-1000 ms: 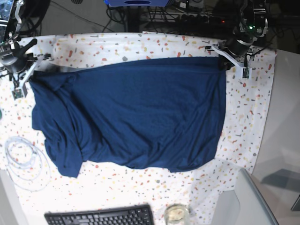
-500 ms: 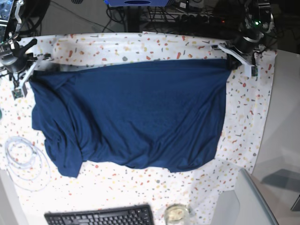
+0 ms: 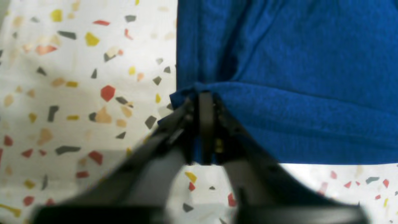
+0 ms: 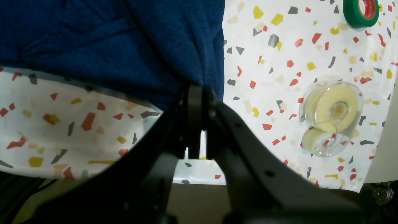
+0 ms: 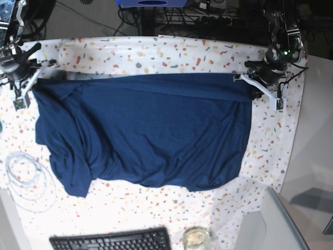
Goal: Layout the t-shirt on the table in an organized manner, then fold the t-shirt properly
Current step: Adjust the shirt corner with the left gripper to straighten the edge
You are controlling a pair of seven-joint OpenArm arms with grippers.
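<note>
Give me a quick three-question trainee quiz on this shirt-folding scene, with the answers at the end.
1. True or false: the right gripper is shut on the t-shirt.
2. What does the left gripper pinch? A) keyboard B) t-shirt edge C) cable
3. Fill in: near the right gripper on the table lie a clear tape dispenser and a ____ tape roll.

Key: 1 true; 2 B; 3 green.

black arms [image 5: 276, 47] with white-edged black hands [image 5: 253, 86], green light.
</note>
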